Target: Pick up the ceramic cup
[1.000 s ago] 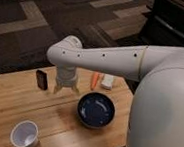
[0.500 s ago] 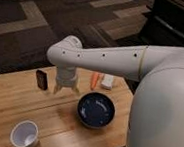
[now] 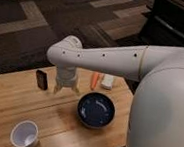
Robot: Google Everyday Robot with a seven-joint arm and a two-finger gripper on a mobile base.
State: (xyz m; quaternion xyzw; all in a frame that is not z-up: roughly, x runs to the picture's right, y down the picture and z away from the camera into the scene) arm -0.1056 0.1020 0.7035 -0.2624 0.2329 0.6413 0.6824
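Gripper (image 3: 66, 90) hangs near blue bowl (image 3: 96, 110), well apart from ceramic cup (image 3: 24, 134)

A small white ceramic cup (image 3: 25, 134) (handleless, tapered toward its base) stands upright at the wooden table's (image 3: 11, 103) near corner, well apart from the gripper (image 3: 66, 89) over the far side.

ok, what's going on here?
The robot's single arm reaches across the wooden table, with the gripper hanging over its far side, between a small dark object and the blue bowl. The ceramic cup stands upright at the near corner, lower left in the camera view, apart from the gripper and not yet picked up.
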